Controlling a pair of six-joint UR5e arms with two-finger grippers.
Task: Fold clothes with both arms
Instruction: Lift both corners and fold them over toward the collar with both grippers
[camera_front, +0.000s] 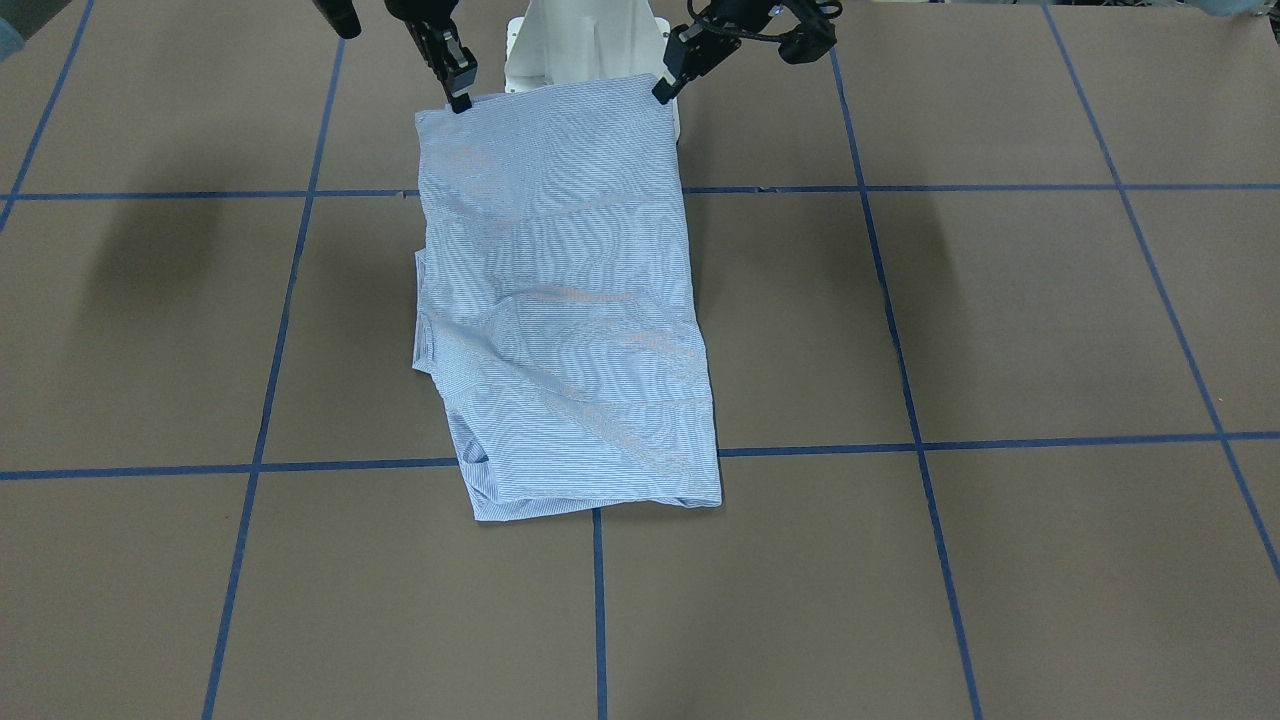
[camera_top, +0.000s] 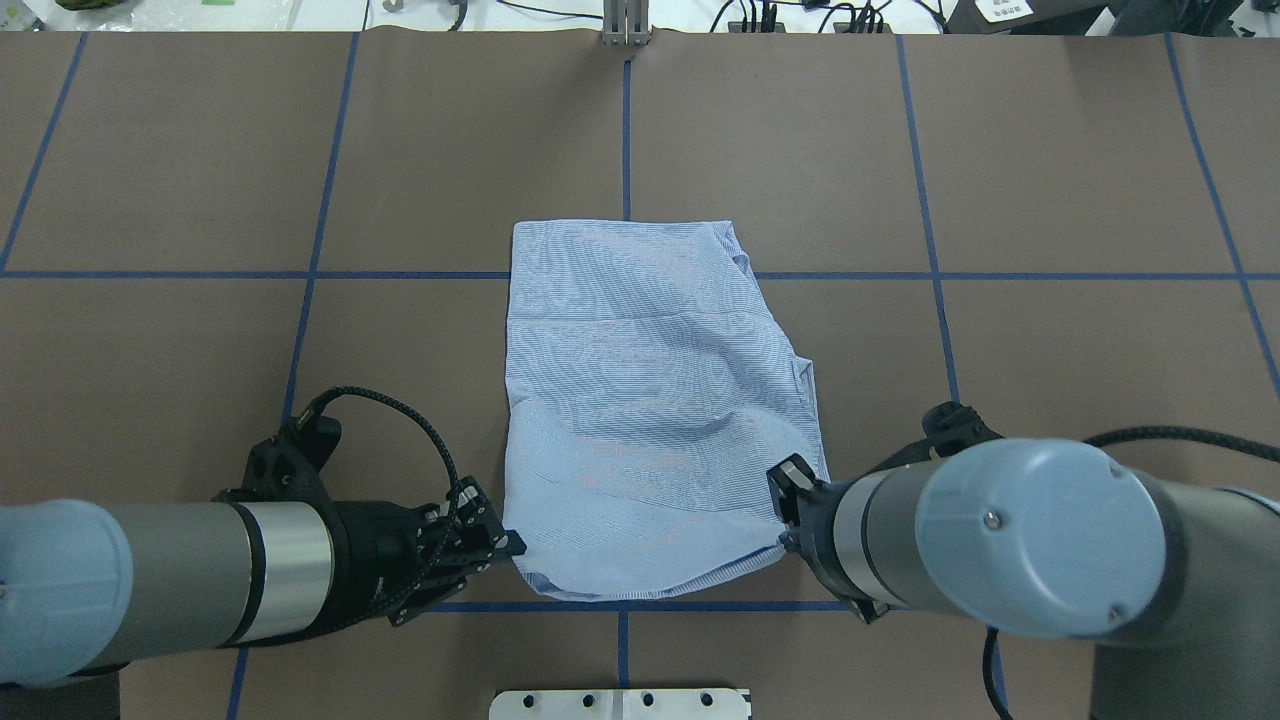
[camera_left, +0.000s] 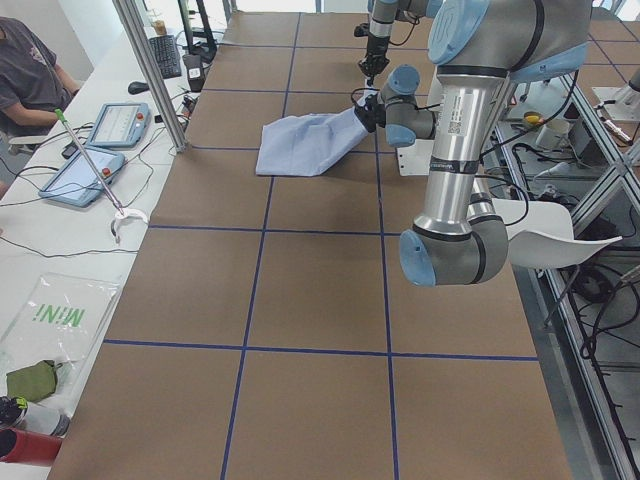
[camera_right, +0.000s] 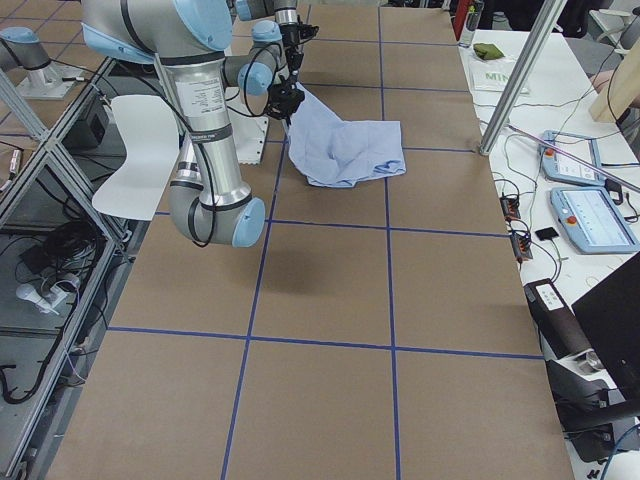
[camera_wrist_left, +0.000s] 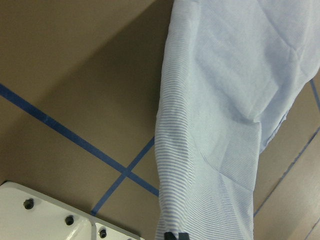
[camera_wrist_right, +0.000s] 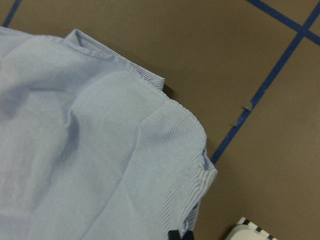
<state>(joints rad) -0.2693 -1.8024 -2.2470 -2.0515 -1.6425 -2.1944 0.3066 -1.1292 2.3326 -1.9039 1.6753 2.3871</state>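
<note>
The light blue striped shirt (camera_top: 650, 400), folded into a rough rectangle, lies at the middle of the brown table (camera_top: 1050, 150), across the blue tape lines (camera_top: 400, 275). Seen from overhead, the left gripper (camera_top: 512, 545) is pinched tight on the shirt's 7 o'clock corner. The right gripper (camera_top: 784, 541) is clamped on its 5 o'clock corner. The side views show this held edge raised off the table, while the 12 o'clock end rests flat. A white base plate (camera_top: 620, 703) sits at 6 o'clock of the shirt.
</note>
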